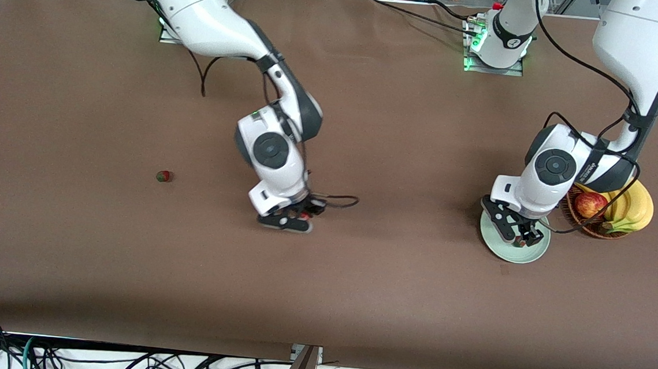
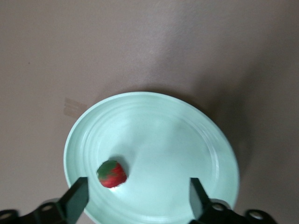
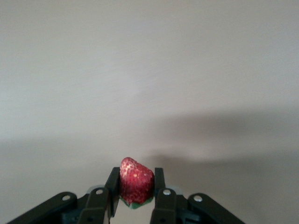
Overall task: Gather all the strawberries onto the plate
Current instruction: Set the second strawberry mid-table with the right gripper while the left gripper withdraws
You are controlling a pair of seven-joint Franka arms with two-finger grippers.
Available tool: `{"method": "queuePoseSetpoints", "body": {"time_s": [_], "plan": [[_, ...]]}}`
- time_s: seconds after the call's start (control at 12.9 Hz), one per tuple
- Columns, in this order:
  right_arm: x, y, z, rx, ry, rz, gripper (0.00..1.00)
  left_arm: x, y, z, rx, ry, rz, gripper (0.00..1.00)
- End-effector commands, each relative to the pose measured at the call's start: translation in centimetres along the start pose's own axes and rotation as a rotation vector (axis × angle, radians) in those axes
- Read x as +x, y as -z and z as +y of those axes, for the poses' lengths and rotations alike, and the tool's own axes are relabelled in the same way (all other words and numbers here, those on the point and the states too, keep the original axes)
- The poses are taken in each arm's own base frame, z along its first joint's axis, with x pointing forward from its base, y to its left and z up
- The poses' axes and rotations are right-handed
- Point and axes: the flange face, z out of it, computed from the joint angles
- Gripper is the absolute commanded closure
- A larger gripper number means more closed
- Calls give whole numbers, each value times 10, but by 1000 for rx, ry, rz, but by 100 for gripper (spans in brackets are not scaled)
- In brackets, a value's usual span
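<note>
bench (image 1: 357,279) carrying all | plate (image 1: 504,249) sitting beside basket (image 1: 592,229) | left gripper (image 2: 135,198) hovering wide over plate, strawberry (image 2: 112,173) lying in it | right gripper (image 3: 135,191) gripping second strawberry (image 3: 135,181) | third strawberry (image 1: 163,176) lying toward right arm's end

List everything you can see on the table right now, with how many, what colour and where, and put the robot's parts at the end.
strawberries: three, red with green tops; one on the plate, one loose on the cloth toward the right arm's end, one in the right gripper.
plate: one, pale mint green, beside the basket.
basket: one, brown wicker, toward the left arm's end.
apple: one, red-yellow, in the basket.
bananas: one yellow bunch, in the basket.
left gripper: open, over the plate.
right gripper: shut on a strawberry, low over mid-table.
</note>
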Motion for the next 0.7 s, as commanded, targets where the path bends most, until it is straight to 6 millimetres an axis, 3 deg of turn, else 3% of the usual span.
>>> {"method": "queuePoseSetpoints", "body": {"time_s": [0.0,0.23,0.46,0.62], "plan": [[-34,1,-59,100,-63,23,84,0,52,2,-43,61,-30,0],[-96,-5,-115,224,-96,50,83,9,95,-2,-180,225,-10,0],[-142,-25,-140,310,-78,73,83,29,129,12,-250,448,-67,0],[-164,-37,-149,348,-62,84,80,38,132,18,-326,608,-67,0]]}}
